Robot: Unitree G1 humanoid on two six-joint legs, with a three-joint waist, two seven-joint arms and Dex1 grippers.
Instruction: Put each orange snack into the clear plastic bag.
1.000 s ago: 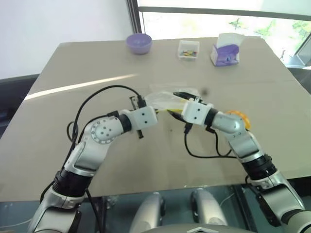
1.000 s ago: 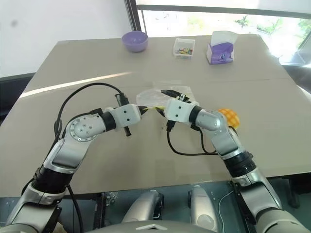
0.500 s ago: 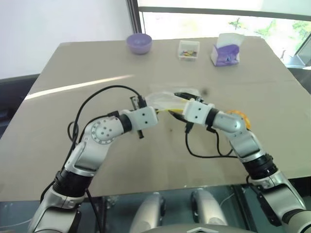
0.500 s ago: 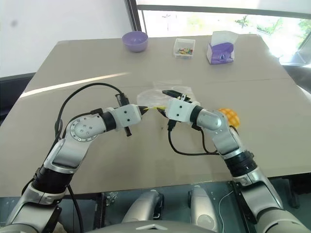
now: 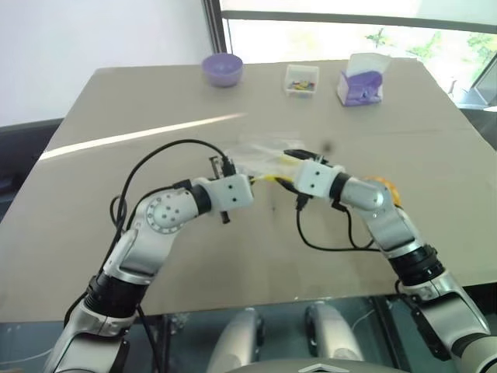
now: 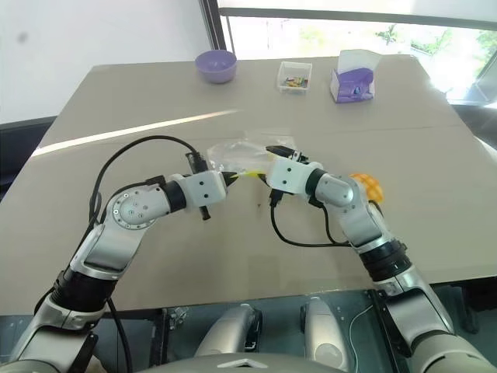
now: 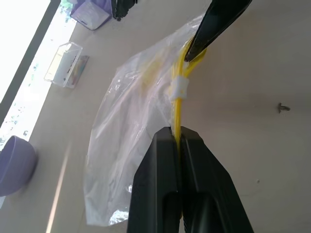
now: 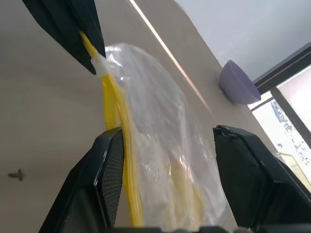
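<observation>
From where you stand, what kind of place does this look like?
Probably an office or lab room: a plain tan table by a large window, set out with a purple bowl and a tissue box.

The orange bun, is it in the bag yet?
Not yet. The orange snack sits on the table by the right arm. The left gripper pinches the clear plastic bag by its yellow strip; the right gripper is open around it. Opening and loading remain.
</observation>
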